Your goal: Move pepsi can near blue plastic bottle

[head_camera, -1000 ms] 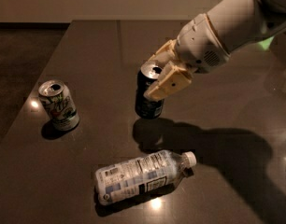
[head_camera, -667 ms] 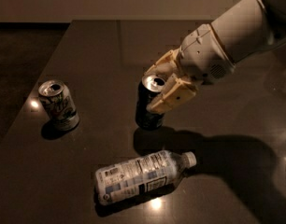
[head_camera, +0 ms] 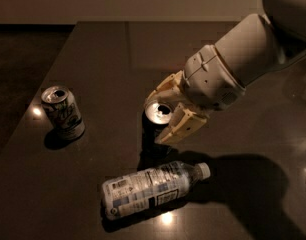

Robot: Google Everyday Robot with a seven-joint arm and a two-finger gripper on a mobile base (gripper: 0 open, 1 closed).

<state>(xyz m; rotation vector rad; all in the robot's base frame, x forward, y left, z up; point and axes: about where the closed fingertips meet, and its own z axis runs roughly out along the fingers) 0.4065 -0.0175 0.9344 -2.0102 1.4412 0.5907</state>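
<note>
The pepsi can (head_camera: 154, 129) is dark blue with a silver top and stands upright near the middle of the dark table (head_camera: 108, 64). My gripper (head_camera: 165, 116) is opening around the can, one cream finger on each side of its upper part. The blue plastic bottle (head_camera: 152, 187) lies on its side just in front of the can, white cap pointing right. The can's base is close to the bottle's upper side; whether they touch I cannot tell.
A white and green can (head_camera: 63, 113) stands upright at the left, near the table's left edge. My arm (head_camera: 243, 59) reaches in from the upper right and casts a shadow on the table to the right of the bottle.
My gripper has carried the pepsi can forward, toward the bottle. The bottle and the white and green can have not moved.
</note>
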